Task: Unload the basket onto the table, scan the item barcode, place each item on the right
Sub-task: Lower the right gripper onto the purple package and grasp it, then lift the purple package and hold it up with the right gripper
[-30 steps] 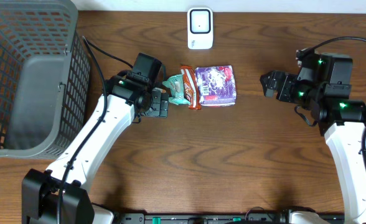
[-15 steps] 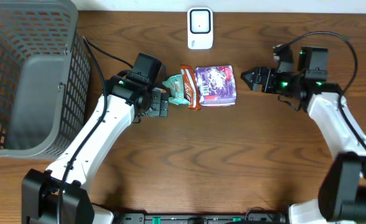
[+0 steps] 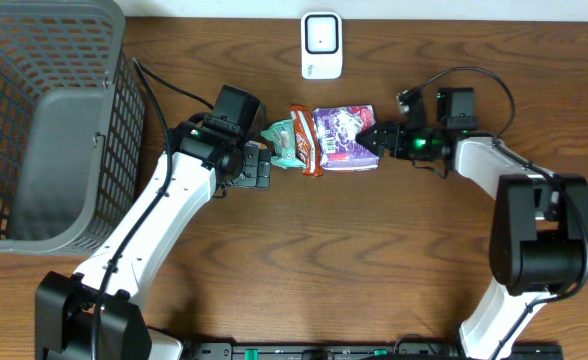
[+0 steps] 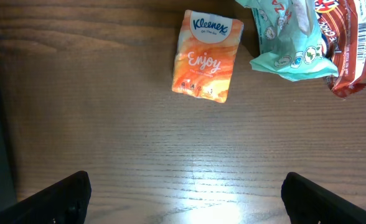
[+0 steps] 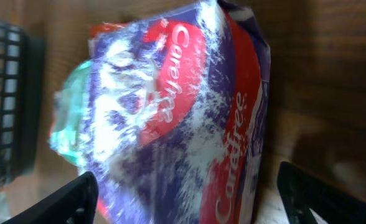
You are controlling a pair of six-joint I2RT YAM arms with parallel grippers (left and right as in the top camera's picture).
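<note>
Right claw (image 3: pixel 376 139) stood apart, its two dark fingertips (image 5: pixel 77 196) spread to either side of the purple-and-red plastic Carefree pack (image 3: pixel 346 138). From the wrist view I could not tell whether either fingertip touched the wrapping. That pack lay flat on the brown wooden bench (image 3: pixel 374 260), near the middle of its far half, with my claw at its right-hand edge.

Against the pack's other edge lay a brown-and-red crinkled snack wrapper (image 3: pixel 302 142) with a barcode printed on it, and beside that a mint-green soft pouch (image 3: pixel 277 134); the three sat bunched in a row, touching.

My left claw (image 3: pixel 264 167) hung just beside the mint pouch, also spread wide, with only bare wood between its fingers. Its wrist view showed an orange Kleenex tissue packet (image 4: pixel 206 56) lying on the bench near the pouch but apart from it.

Beyond the row, at the far edge, stood the white barcode scanner (image 3: pixel 322 45), well clear of the Carefree pack. A grey plastic mesh basket (image 3: pixel 74 60) filled the far left corner.
</note>
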